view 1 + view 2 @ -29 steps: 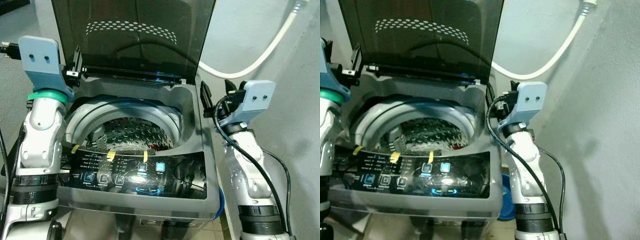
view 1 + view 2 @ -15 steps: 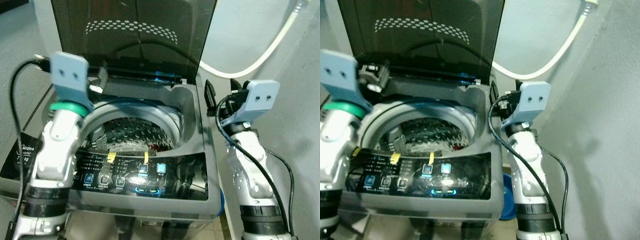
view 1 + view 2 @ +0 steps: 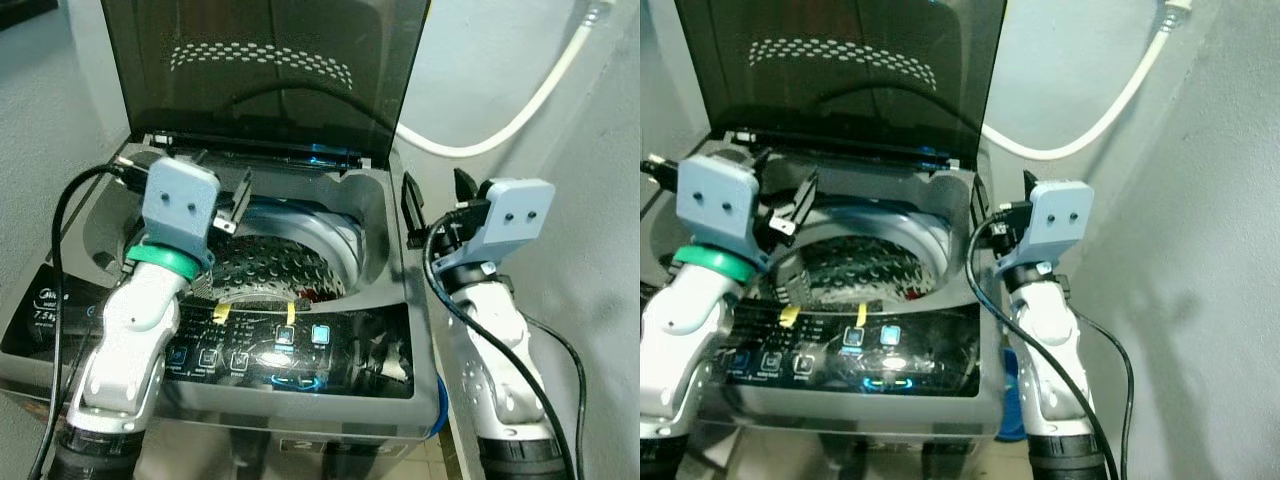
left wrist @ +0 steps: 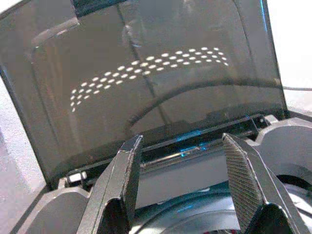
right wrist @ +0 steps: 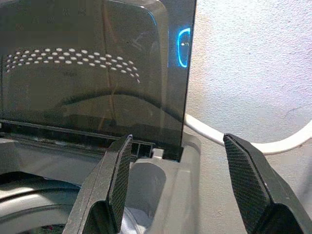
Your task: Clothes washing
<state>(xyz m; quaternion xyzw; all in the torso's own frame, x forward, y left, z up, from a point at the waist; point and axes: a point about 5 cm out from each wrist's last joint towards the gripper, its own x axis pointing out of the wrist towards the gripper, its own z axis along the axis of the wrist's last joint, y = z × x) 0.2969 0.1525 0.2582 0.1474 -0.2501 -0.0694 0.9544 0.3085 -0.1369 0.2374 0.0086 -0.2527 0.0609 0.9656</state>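
The washing machine point(image 3: 250, 300) stands right in front of me against the grey wall point(image 3: 600, 250), its tinted lid point(image 3: 265, 75) propped upright at the back so the perforated drum point(image 3: 275, 270) is open from above. Down in the drum I can make out a small patch of red point(image 3: 308, 293), perhaps clothing, though it is too small for me to be sure. Along the near edge, the control panel point(image 3: 290, 345) glows with blue lights, and strips of yellow tape point(image 3: 221, 312) mark its upper border. My left gripper point(image 3: 238, 203) hangs over the left part of the drum opening, its fingers point(image 4: 127, 170) spread apart and holding nothing; it points forward towards the lid, not down inside. My right gripper point(image 3: 432, 205) waits just beside the machine's right rim, fingers point(image 5: 117, 175) likewise spread and empty, kept out of the opening so the other arm has room. A white hose point(image 3: 520, 105) curves across the wall behind it.
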